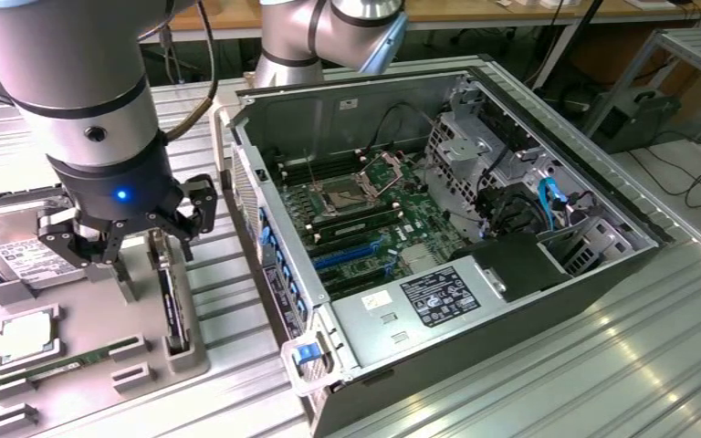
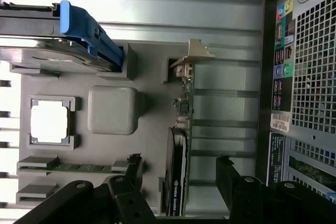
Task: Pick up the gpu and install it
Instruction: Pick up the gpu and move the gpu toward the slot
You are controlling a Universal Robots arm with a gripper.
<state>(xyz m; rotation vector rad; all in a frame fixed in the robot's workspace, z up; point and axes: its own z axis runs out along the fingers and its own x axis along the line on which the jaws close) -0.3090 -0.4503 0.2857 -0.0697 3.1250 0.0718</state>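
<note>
The gpu (image 1: 176, 315) stands on its long edge in a slot of the grey holder tray (image 1: 95, 365), at the exterior view's left. In the wrist view the gpu (image 2: 180, 145) is a thin black card with its metal end bracket (image 2: 192, 56) at the far end. My gripper (image 1: 143, 265) hangs open just above the card. Its two black fingers (image 2: 227, 174) stand one on each side of the card and do not touch it, so the gripper (image 2: 180, 170) straddles the card's shroud end.
The open computer case (image 1: 643, 228) lies on its side to the exterior view's right, with its motherboard (image 1: 375, 219) and blue slots (image 1: 350, 255) exposed. The tray also holds a hard drive (image 2: 47, 40) with a blue handle, a processor (image 2: 50, 121) and a green memory stick (image 2: 79, 167).
</note>
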